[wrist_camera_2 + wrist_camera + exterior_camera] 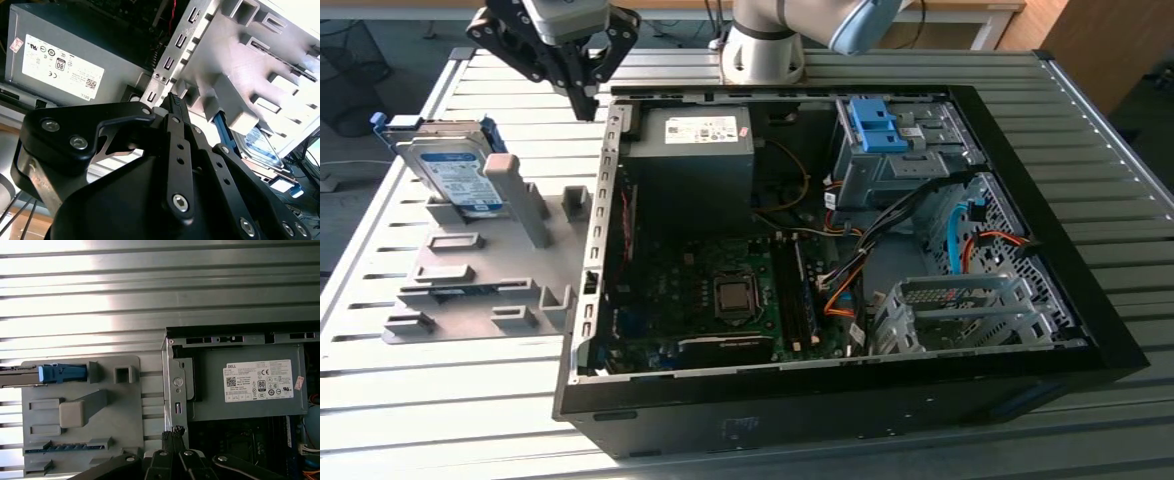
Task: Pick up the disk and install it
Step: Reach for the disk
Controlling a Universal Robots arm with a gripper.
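The disk (pixel 450 172) is a silver-grey drive with a white-and-blue label and blue rails. It stands on edge at the far end of a grey fixture plate (pixel 480 275), on the exterior view's left. In the second wrist view the disk (pixel 263 145) shows behind the fixture's posts. The first wrist view sees the disk's (pixel 62 373) blue rail edge-on. My gripper (pixel 584 98) hangs over the far corner of the open computer case (pixel 1067 300), to the right of the disk and apart from it. Its black fingers meet at the tips, shut and holding nothing, in both wrist views: gripper (pixel 174 101), gripper (pixel 175 432).
A dark grey power supply box (pixel 690 150) with a white sticker fills the case's far corner, close under the gripper. A bare blue bracket (pixel 874 125) sits in the drive cage further right. Motherboard and cables (pixel 854 270) lie inside the case. All of this rests on a slatted metal table (pixel 1121 150).
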